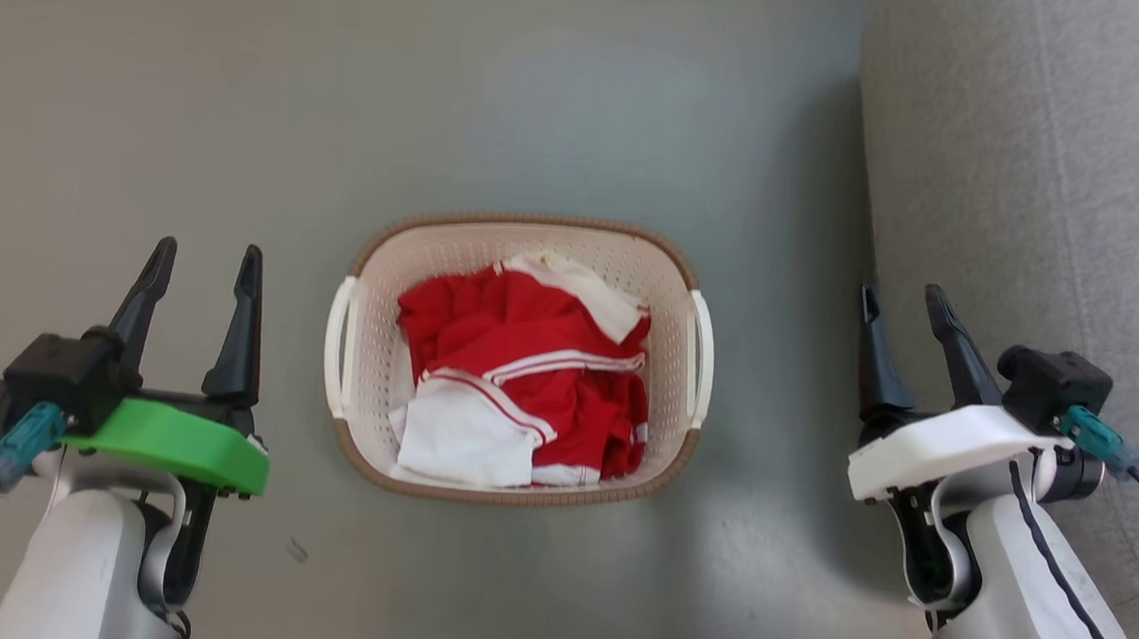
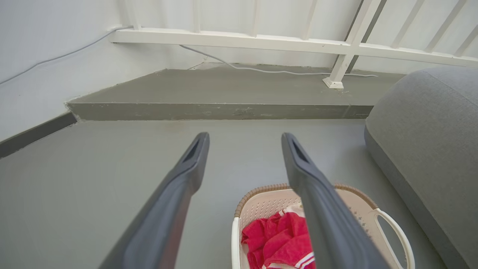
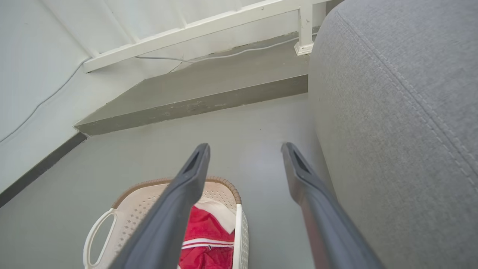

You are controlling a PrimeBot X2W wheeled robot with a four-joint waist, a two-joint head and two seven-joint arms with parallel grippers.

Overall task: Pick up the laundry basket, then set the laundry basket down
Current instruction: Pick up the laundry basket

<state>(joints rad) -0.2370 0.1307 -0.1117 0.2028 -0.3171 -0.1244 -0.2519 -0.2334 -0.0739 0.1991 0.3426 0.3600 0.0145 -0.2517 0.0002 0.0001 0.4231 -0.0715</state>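
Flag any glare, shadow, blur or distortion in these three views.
Head view: sharp; pale sheen on the floor below-right of the laundry basket, soft shadow along the sofa. Left wrist view: even light, left gripper looms large, wide-angle. Right wrist view: tilted, sofa stitching crisp.

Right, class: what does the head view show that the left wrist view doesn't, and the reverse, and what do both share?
Head view's own: the right gripper and the left arm's green mount.
Left wrist view's own: the white railing, the raised step, a cable.
Shared: the laundry basket, its red clothes, the grey cushion, the open left gripper.
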